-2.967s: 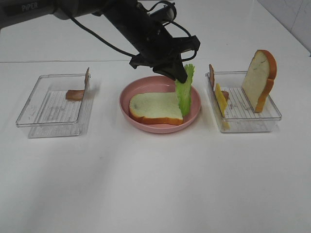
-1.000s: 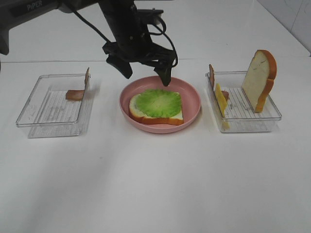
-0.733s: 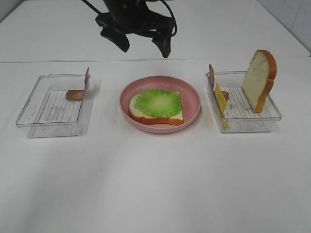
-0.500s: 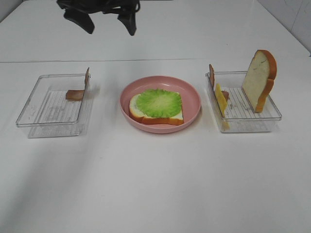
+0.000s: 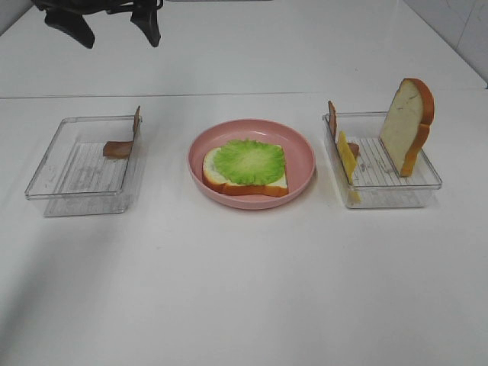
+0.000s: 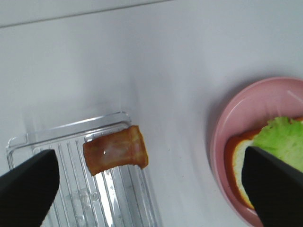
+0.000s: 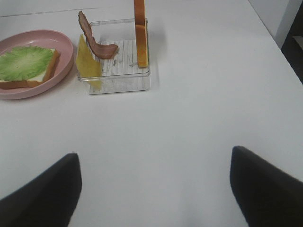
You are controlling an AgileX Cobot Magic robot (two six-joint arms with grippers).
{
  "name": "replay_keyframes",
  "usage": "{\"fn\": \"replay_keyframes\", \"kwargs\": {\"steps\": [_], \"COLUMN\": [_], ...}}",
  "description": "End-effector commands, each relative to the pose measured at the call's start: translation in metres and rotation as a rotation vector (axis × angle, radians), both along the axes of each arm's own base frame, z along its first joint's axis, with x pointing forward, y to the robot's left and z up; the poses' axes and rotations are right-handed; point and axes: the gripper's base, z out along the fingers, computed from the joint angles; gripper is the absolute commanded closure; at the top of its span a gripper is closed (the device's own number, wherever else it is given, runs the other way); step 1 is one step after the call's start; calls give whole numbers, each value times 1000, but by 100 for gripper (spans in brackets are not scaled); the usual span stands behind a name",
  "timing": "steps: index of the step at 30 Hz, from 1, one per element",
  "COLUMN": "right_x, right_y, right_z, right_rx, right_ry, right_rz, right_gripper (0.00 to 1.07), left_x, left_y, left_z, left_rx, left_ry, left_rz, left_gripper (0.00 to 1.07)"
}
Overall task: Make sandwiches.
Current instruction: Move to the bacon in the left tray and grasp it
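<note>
The started sandwich is a bread slice lying on the pink plate with a green lettuce leaf flat on top. My left gripper hangs open and empty high at the back left, beyond the left tray. That tray holds a bacon strip; in the left wrist view the bacon strip shows between the wide-apart fingertips, with the plate to one side. My right gripper is open over bare table, short of the right tray.
The right tray carries an upright bread slice, a yellow cheese slice and a bacon strip leaning at its left wall. The right wrist view shows that bread slice, cheese and bacon.
The left gripper let go of the lettuce, which now lies flat on the bread. It then rose and swung left, from over the plate to the back left.
</note>
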Motion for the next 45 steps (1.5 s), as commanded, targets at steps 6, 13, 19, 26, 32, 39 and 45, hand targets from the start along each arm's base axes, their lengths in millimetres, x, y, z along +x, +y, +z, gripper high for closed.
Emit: {"fn": "replay_keyframes", "kwargs": {"steps": [6,13,19,26,32,39,45], "right_x": [-4,-4,-4,-4,-4,-4,-4], "right_y": [0,0,0,0,0,0,0], "right_z": [0,0,0,0,0,0,0], "right_rx": [-3,-3,-3,-3,-3,-3,-3], "right_ry": [-37,-37,-37,-37,-37,-37,-37], "right_rz": [3,3,3,3,3,3,3], "right_gripper": [27,27,27,27,27,27,27], "left_x": [-3,6,11,13,14,16,16], "left_y": [9,4,2,-9,-15,-14,-14], "left_z": [-54,-81,-97,-107,-113,-114,-114], "left_rx": [38,13,9,4,19,36,37], "left_ry": [239,247,245,230,215,194,187], "left_rz": [51,52,39,21,8,9,10], "left_gripper": [6,6,6,6,6,6,18]}}
